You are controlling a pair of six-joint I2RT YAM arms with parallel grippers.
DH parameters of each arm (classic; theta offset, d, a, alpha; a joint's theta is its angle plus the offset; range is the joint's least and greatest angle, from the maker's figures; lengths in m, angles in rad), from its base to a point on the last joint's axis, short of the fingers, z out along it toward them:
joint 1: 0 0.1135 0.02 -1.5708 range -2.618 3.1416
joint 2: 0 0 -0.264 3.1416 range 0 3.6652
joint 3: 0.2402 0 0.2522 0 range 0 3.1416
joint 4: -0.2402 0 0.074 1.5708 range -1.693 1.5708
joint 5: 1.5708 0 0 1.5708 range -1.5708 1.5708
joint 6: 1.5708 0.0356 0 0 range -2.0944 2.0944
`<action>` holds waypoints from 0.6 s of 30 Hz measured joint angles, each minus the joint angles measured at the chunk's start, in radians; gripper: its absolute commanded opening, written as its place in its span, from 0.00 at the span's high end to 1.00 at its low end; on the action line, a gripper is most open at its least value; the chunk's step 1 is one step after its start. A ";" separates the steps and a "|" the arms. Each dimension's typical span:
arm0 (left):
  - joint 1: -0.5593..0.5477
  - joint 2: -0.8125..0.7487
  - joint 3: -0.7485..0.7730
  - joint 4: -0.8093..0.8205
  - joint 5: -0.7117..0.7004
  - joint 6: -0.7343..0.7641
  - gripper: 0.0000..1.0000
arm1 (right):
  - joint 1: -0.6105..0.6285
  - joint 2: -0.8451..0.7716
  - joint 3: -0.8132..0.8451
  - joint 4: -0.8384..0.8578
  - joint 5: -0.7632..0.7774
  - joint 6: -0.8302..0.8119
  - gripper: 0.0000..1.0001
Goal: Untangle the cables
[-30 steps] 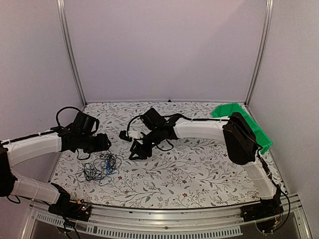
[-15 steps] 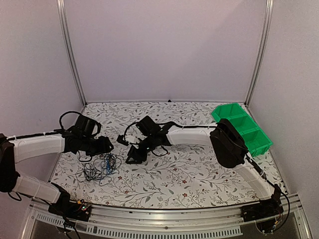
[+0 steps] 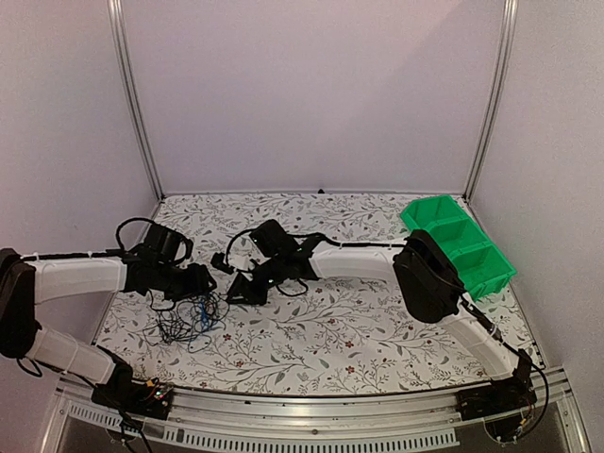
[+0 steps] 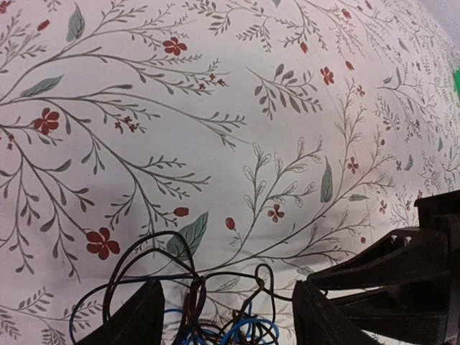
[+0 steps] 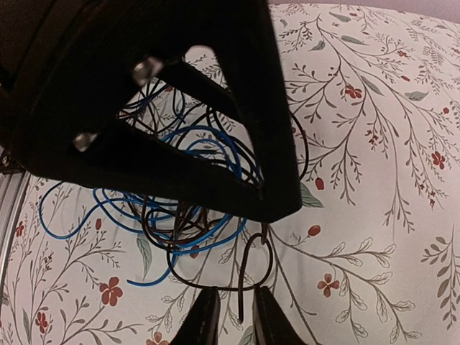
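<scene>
The cables lie as a small loose tangle of thin black wires with one blue wire at the table's left front. My left gripper is open wide, low over the tangle's far edge; black and blue strands lie between its fingers. My right gripper sits just right of the tangle, close beside the left one. Its jaws stand narrowly apart around the loose end of a black wire. The left gripper's black body hides part of the tangle in the right wrist view.
A green divided bin stands at the back right. The floral table cover spreads under everything. The right gripper's black body fills the lower right of the left wrist view. Metal frame posts stand at the back corners.
The right arm has swung left and down towards the tangle. The left gripper has moved right and down onto the tangle's far edge. The two grippers are now close together.
</scene>
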 measured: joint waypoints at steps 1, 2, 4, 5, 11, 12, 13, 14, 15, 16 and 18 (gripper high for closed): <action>0.000 0.002 -0.003 0.004 0.004 0.000 0.39 | 0.001 0.003 0.000 0.002 -0.001 0.001 0.99; 0.001 0.006 -0.008 0.012 0.011 0.000 0.40 | 0.002 0.006 0.000 0.003 -0.003 0.006 1.00; 0.002 0.015 -0.016 0.025 0.023 0.000 0.40 | 0.003 0.011 0.000 0.003 -0.011 -0.004 1.00; 0.002 0.020 -0.021 0.031 0.028 0.000 0.40 | 0.004 0.011 0.000 0.000 -0.016 -0.007 1.00; 0.002 0.060 -0.055 0.072 0.054 -0.005 0.41 | 0.009 -0.013 -0.017 -0.024 -0.031 -0.037 1.00; 0.002 0.068 -0.063 0.078 0.056 -0.006 0.42 | 0.010 -0.035 -0.034 -0.035 -0.035 -0.047 1.00; 0.002 0.075 -0.069 0.084 0.059 -0.008 0.42 | 0.010 -0.061 -0.046 -0.050 -0.041 -0.058 1.00; 0.002 0.082 -0.075 0.093 0.061 -0.008 0.43 | 0.010 -0.082 -0.050 -0.064 -0.045 -0.066 1.00; 0.002 0.083 -0.075 0.103 0.063 -0.010 0.43 | 0.010 -0.109 -0.051 -0.080 -0.049 -0.077 1.00; 0.002 0.089 -0.077 0.115 0.065 -0.012 0.43 | 0.010 -0.135 -0.051 -0.090 -0.053 -0.087 1.00; 0.003 0.096 -0.080 0.135 0.066 -0.016 0.44 | 0.010 -0.191 -0.048 -0.109 -0.063 -0.104 1.00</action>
